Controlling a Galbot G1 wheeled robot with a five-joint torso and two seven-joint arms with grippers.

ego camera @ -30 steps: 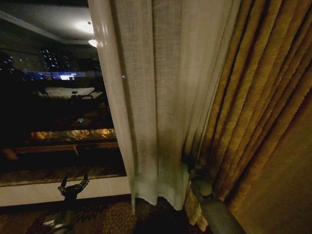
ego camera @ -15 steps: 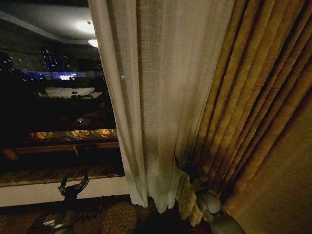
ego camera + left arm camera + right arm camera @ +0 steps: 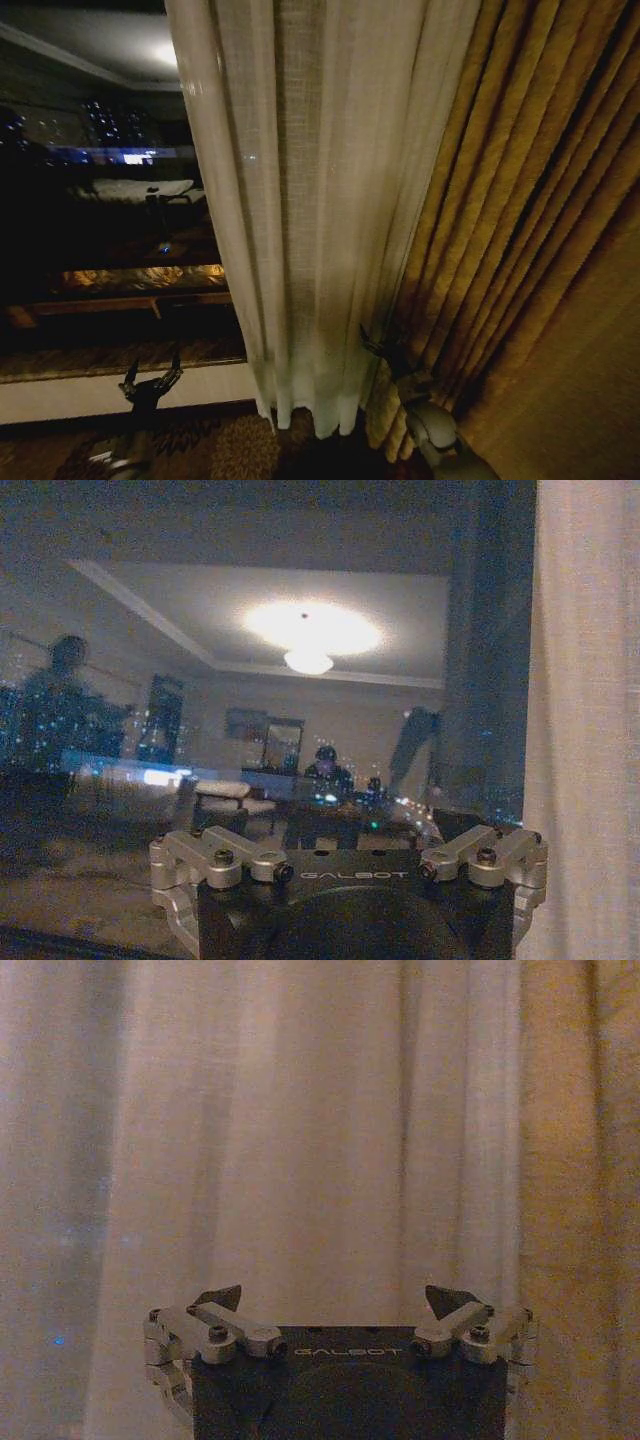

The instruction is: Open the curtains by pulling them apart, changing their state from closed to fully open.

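The sheer cream curtains (image 3: 310, 200) hang bunched in the middle of the head view, their hem just above the floor. My right gripper (image 3: 382, 345) stands open at the panel's lower right edge, between the sheer cloth and the golden drapes. In the right wrist view the gripper (image 3: 335, 1300) faces the pleated cloth (image 3: 300, 1140) with nothing between its fingers. My left gripper (image 3: 150, 378) is open low at the left in front of the window, apart from the curtain. The left wrist view shows the panel's edge (image 3: 585, 730) beside bare glass.
Heavy golden-yellow drapes (image 3: 540, 250) cover the right side. Left of the sheer panel is dark window glass (image 3: 100, 200) reflecting the lit room. A pale sill (image 3: 60, 398) runs below the glass, with patterned carpet (image 3: 220, 445) in front of it.
The right gripper has moved out of the sheer folds. The curtain has swung back to the left and now hangs straighter. The left arm has not moved.
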